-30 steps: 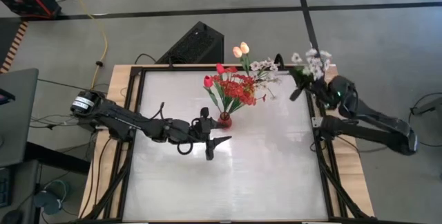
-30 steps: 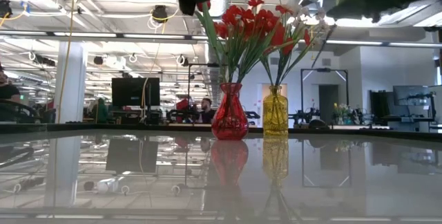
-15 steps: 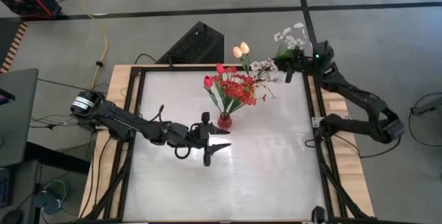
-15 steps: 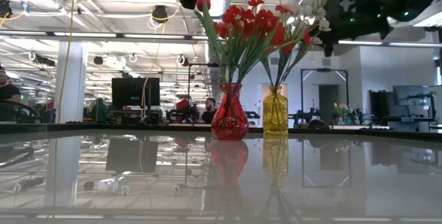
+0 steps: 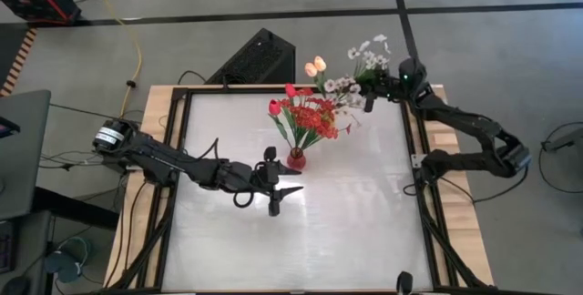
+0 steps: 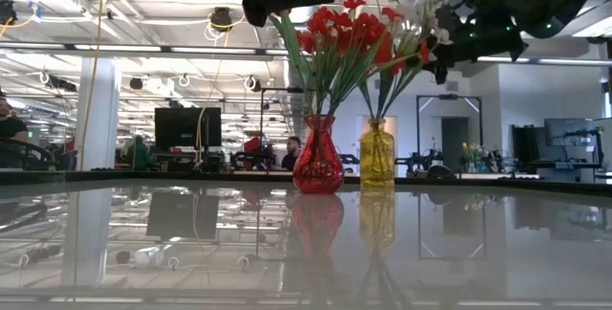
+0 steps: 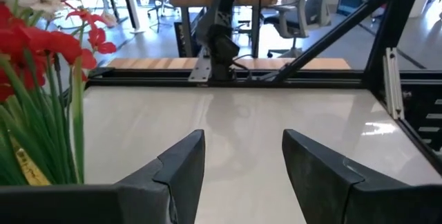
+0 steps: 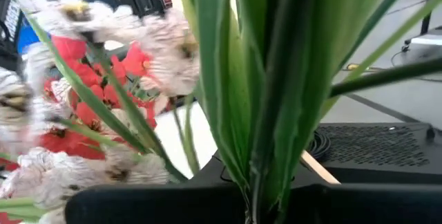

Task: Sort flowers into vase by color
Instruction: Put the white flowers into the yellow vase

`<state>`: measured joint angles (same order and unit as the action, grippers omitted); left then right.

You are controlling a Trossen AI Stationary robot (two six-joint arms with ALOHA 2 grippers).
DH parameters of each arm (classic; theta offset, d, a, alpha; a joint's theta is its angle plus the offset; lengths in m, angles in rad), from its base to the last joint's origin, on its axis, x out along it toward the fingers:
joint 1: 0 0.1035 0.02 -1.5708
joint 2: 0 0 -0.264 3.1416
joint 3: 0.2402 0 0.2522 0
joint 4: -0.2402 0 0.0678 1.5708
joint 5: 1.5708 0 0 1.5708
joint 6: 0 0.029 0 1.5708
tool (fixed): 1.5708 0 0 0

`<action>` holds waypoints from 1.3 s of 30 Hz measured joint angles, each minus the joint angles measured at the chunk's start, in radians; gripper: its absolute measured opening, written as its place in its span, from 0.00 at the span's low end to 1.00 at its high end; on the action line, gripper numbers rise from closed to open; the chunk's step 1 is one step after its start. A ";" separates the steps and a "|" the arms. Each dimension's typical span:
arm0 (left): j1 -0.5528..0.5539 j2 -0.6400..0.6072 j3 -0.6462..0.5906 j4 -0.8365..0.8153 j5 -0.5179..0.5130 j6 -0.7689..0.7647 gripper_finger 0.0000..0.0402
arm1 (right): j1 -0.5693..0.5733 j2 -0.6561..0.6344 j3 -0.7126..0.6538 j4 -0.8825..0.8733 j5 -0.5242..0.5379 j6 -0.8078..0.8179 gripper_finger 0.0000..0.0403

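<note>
The glossy white counter [image 5: 301,213], framed in dark metal rails over pale wood, mirrors a bright workshop with ceiling lights. On it stand a red glass vase [image 6: 317,155] of red plastic flowers [image 5: 310,117] and, just beside it, a yellow glass vase [image 6: 377,154]. The left gripper [image 5: 284,192], fingers spread and empty, hangs near the red vase. The right gripper [image 5: 371,88], clenched on a sprig of tiny white blossoms [image 5: 366,54], holds it above the far edge, near the yellow vase.

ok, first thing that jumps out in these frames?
The red vase packed with red flowers, mid-table toward the far edge. Next, the right pincer shut on a white sprig above the far edge, beside the yellow vase. The left pincer hangs open, empty, beside the red vase.
</note>
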<state>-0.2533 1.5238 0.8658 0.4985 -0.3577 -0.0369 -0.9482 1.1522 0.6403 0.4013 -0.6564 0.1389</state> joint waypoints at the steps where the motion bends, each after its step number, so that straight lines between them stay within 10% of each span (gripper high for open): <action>1: 0.000 0.000 0.000 -0.003 -0.002 0.005 0.46 | 0.009 0.000 0.000 -0.001 0.009 -0.008 0.07; 39: 0.023 0.000 0.000 -0.035 0.009 0.017 0.46 | 0.200 0.035 0.116 -0.228 0.266 -0.173 0.07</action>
<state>-0.2298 1.5238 0.8658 0.4638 -0.3485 -0.0201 -0.7486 1.1870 0.7563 0.1729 -0.3907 -0.0345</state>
